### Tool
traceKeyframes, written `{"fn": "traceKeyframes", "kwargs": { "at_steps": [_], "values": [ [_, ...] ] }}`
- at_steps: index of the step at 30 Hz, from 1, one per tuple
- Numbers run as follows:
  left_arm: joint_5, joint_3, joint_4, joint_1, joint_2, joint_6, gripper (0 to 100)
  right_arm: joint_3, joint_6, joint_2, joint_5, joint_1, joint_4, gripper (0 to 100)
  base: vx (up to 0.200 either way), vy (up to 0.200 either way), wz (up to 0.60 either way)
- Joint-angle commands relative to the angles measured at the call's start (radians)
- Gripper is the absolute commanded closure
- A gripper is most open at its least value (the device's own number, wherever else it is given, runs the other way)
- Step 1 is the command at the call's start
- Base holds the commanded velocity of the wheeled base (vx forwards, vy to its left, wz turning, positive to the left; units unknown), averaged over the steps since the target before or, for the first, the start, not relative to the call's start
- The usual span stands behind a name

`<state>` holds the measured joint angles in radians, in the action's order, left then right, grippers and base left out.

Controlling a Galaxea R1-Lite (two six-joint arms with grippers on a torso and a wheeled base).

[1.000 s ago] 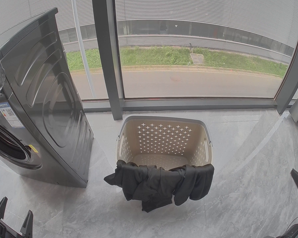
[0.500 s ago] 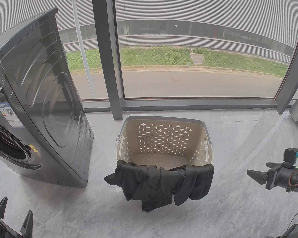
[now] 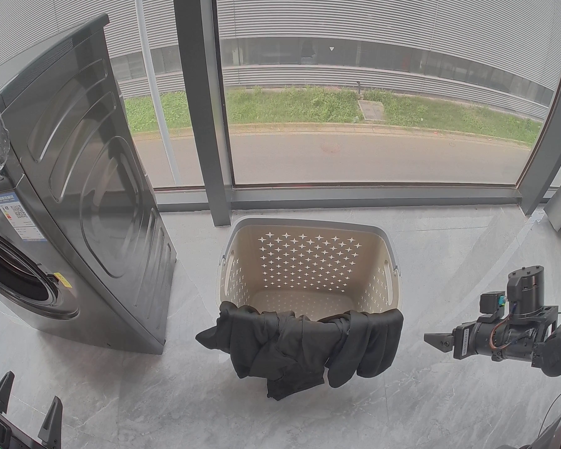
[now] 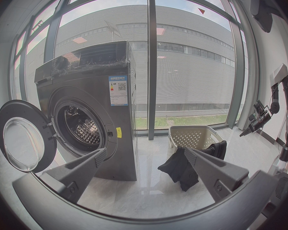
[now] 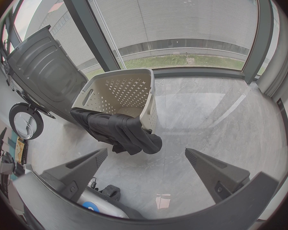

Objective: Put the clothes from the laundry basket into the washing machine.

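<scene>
A cream laundry basket [image 3: 310, 224] stands on the floor before the window. Black clothes [image 3: 299, 347] hang over its near rim and down onto the floor; the same clothes [image 5: 118, 130] show in the right wrist view. On the left is the grey washing machine [image 3: 75, 176], its round door [image 4: 22, 138] swung open and the drum [image 4: 81, 128] exposed. My right gripper [image 3: 439, 342] hovers open to the right of the clothes, pointing at them with a gap between. My left gripper [image 3: 33, 386] is open and raised at the near left, in front of the machine.
A glass window wall with a thick grey post [image 3: 199, 95] runs behind the basket. Bare marble floor [image 3: 467, 269] lies to the right of the basket and in front of it. A small scrap of paper [image 5: 163, 202] lies on the floor near me.
My right arm has come in from the right edge and moved left toward the draped clothes. The left gripper, basket and clothes have not moved.
</scene>
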<state>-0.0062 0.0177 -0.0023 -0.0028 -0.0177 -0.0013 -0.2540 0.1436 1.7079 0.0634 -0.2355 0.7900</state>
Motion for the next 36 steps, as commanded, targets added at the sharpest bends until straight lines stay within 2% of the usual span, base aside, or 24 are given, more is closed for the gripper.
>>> {"fn": "traceKeyframes", "kwargs": {
  "at_steps": [1, 6, 11, 16, 22, 28, 30, 36],
  "values": [
    [0.0, -0.015, -0.002, 0.0, 0.018, -0.002, 0, -0.019, 0.004, 0.162, 0.001, -0.015, 0.06, 0, 0.0, 0.0, 0.0],
    [0.0, -0.015, -0.002, 0.0, 0.018, -0.002, 0, -0.03, 0.002, 0.285, -0.001, -0.041, 0.161, 0, 0.0, 0.0, 0.0],
    [0.0, -0.015, -0.001, 0.0, 0.018, -0.002, 0, -0.047, 0.002, 0.337, -0.001, -0.054, 0.201, 0, 0.0, 0.0, 0.0],
    [0.0, -0.015, -0.002, 0.0, 0.018, -0.003, 0, -0.091, 0.001, 0.427, -0.001, -0.091, 0.285, 0, 0.0, 0.0, 0.0],
    [0.0, -0.015, -0.002, 0.0, 0.018, -0.003, 0, -0.14, 0.001, 0.461, -0.001, -0.139, 0.298, 0, 0.0, 0.0, 0.0],
    [0.0, -0.015, -0.001, 0.0, 0.018, -0.003, 0, -0.183, 0.011, 0.506, -0.002, -0.153, 0.299, 0, 0.0, 0.0, 0.0],
    [0.0, -0.015, -0.001, 0.0, 0.018, -0.005, 0, -0.209, 0.013, 0.527, -0.02, -0.154, 0.299, 0, 0.0, 0.0, 0.0],
    [0.0, -0.015, -0.001, 0.0, 0.018, -0.003, 0, -0.243, 0.044, 0.549, -0.028, -0.166, 0.296, 0, 0.0, 0.0, 0.0]
  ]
}}
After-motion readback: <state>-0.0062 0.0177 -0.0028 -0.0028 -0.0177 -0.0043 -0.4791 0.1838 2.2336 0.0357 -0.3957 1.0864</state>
